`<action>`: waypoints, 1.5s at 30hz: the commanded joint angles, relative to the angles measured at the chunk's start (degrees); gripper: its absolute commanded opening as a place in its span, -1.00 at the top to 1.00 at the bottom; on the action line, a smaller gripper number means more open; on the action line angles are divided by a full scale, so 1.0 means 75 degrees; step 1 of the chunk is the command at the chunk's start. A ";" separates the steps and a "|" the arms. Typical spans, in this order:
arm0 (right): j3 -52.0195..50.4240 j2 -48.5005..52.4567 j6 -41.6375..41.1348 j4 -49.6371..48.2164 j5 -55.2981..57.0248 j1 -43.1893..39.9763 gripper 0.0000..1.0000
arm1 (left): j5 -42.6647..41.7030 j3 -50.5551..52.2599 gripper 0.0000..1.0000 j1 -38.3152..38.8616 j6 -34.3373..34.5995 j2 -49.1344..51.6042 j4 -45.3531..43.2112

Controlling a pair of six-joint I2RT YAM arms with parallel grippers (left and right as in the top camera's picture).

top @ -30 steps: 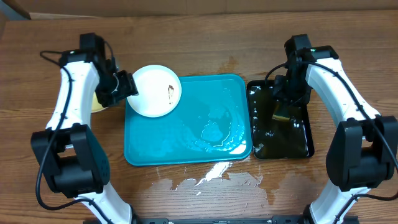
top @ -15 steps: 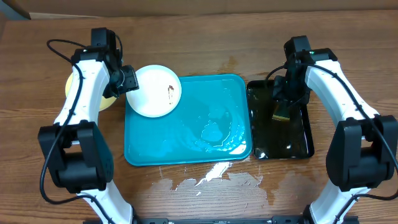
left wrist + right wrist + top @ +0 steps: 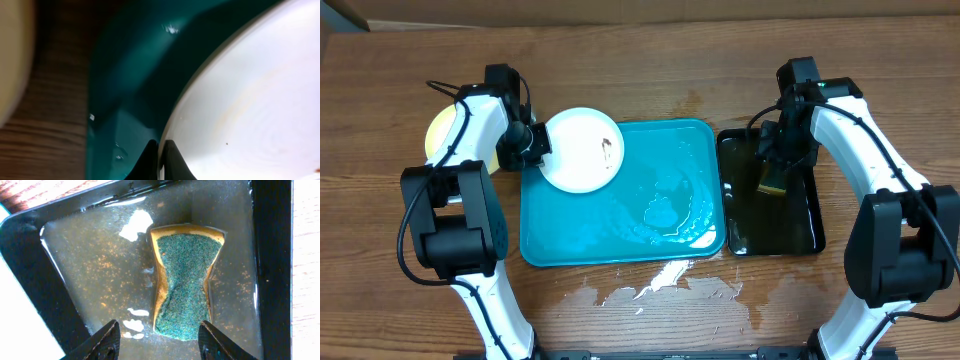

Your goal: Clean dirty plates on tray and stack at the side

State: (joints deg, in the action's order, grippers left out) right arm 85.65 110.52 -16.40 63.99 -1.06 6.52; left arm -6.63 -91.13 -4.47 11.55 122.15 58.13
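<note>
Left gripper (image 3: 160,159) clamped on white plate (image 3: 582,163) rim, right gripper (image 3: 160,341) spread, downward over sponge (image 3: 185,280)

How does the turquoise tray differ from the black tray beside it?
The large turquoise-blue plastic tray is wider than the narrow black rectangular tray. The turquoise one carries a round white plate on its corner; the black one holds a green-topped sponge. Both are rectangular, rimmed and wet.
</note>
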 commanded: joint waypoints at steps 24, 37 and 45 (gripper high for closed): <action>-0.0254 -0.0245 0.0017 -0.0318 0.0580 0.0026 -0.22 | -0.0839 0.0050 -0.01 0.1620 -0.0309 0.0090 0.1413; -0.1868 -0.0219 0.0020 -0.2844 0.0769 0.0029 -0.01 | -0.0833 0.0050 -0.04 0.1789 -0.0312 0.0093 0.1035; -0.1871 -0.0207 0.0026 -0.2821 0.0766 0.0026 0.93 | -0.0632 0.0050 0.00 0.1915 -0.0309 0.0093 0.0845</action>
State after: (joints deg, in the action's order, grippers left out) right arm 71.79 110.50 -16.60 42.74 4.32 6.52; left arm -12.23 -91.00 9.43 9.02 122.17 64.75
